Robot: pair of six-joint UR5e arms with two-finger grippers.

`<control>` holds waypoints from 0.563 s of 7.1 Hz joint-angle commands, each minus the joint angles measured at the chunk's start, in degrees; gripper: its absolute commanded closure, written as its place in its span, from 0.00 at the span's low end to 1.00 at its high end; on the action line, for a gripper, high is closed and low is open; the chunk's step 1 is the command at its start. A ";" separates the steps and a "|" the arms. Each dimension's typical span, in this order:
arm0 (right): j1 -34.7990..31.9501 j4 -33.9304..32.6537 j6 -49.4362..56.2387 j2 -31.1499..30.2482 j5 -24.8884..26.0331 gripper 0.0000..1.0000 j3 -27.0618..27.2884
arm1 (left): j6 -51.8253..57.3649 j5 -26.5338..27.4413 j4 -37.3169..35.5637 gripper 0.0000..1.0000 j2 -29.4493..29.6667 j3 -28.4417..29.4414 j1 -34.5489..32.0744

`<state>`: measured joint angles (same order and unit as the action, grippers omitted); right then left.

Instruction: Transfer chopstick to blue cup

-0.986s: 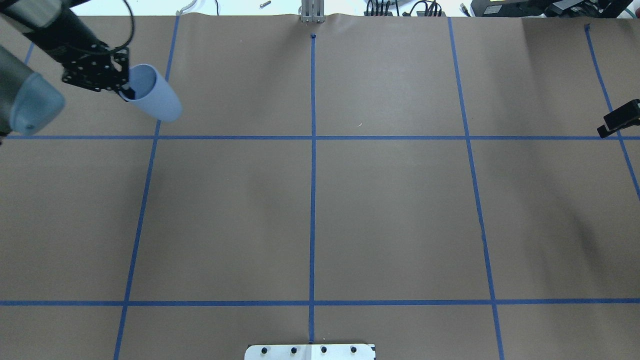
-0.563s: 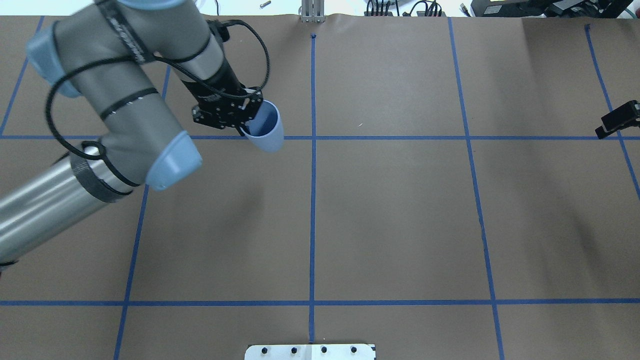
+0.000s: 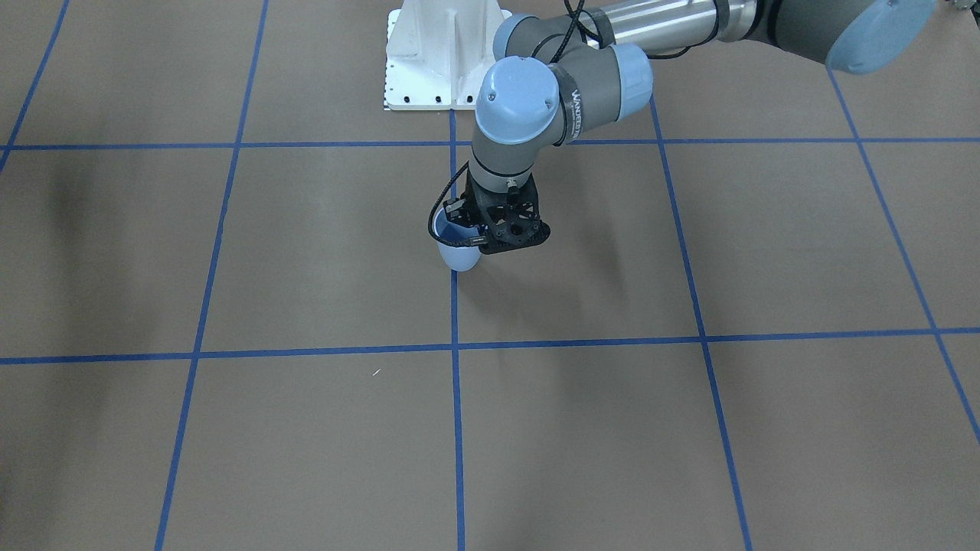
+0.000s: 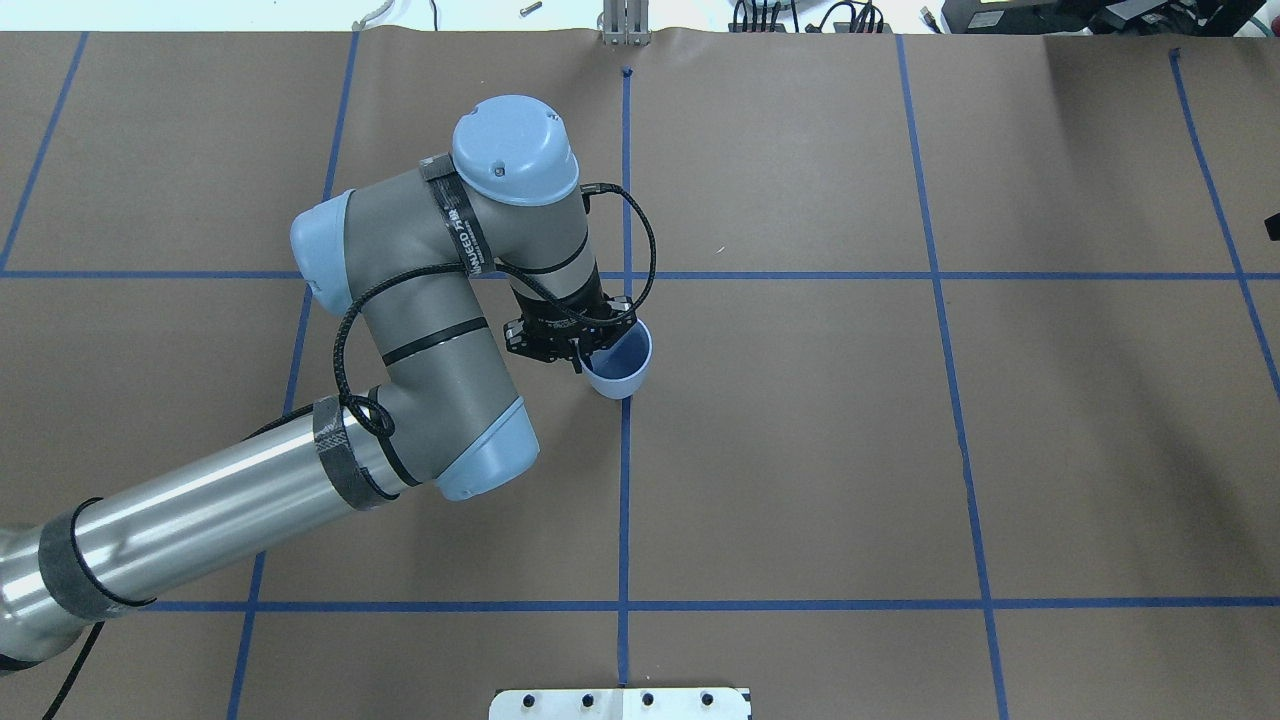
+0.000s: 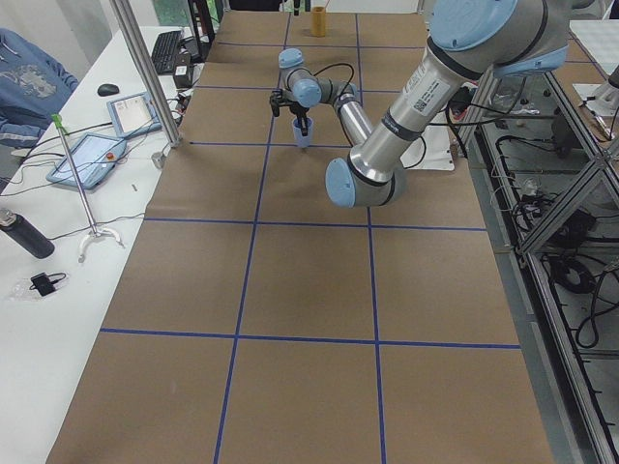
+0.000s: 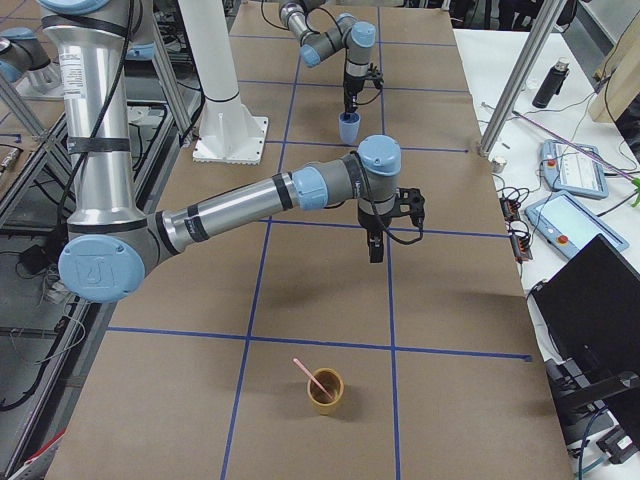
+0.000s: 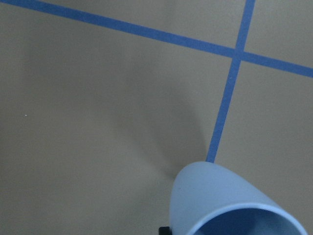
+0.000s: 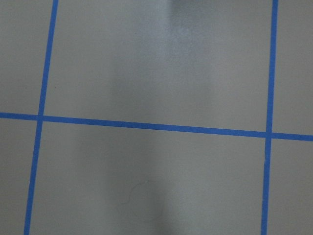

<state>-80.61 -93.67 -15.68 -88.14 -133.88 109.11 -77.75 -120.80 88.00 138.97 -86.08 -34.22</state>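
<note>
My left gripper [image 4: 586, 354] is shut on the rim of the blue cup [image 4: 622, 364], one finger inside and one outside. The cup hangs upright over the table's centre line, low over the brown paper; I cannot tell if it touches. It also shows in the front view [image 3: 458, 251] and the left wrist view [image 7: 230, 203]. The salmon-pink chopstick [image 6: 308, 373] stands tilted in a tan cup [image 6: 325, 392] at the table's right end. My right gripper [image 6: 375, 246] points down over bare table between the two cups; I cannot tell whether it is open or shut.
Blue tape lines divide the brown table cover into a grid. The white robot base plate [image 3: 444, 53] sits at the robot's edge. Tablets and cables [image 5: 97, 159] lie on the operators' side bench.
My left arm has swung from the table's far left corner to its centre, carrying the blue cup and turning it upright. The right gripper has slid out of the overhead view's right edge.
</note>
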 commanded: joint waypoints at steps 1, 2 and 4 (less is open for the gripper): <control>-4.45 -0.11 2.73 -2.54 -0.50 0.00 -0.12 | -0.12 -0.13 1.65 1.00 -0.01 0.74 0.21; -6.30 -0.19 7.80 -4.04 -0.50 0.00 -0.56 | -0.03 -0.13 1.74 1.00 -0.19 0.74 0.12; -8.42 -0.11 9.43 -7.20 -0.41 0.00 -0.91 | 0.14 -0.05 1.48 0.36 -0.36 0.04 0.03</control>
<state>-87.71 -93.84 -7.82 -93.23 -134.32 108.36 -77.67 -120.92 89.64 138.72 -85.57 -34.12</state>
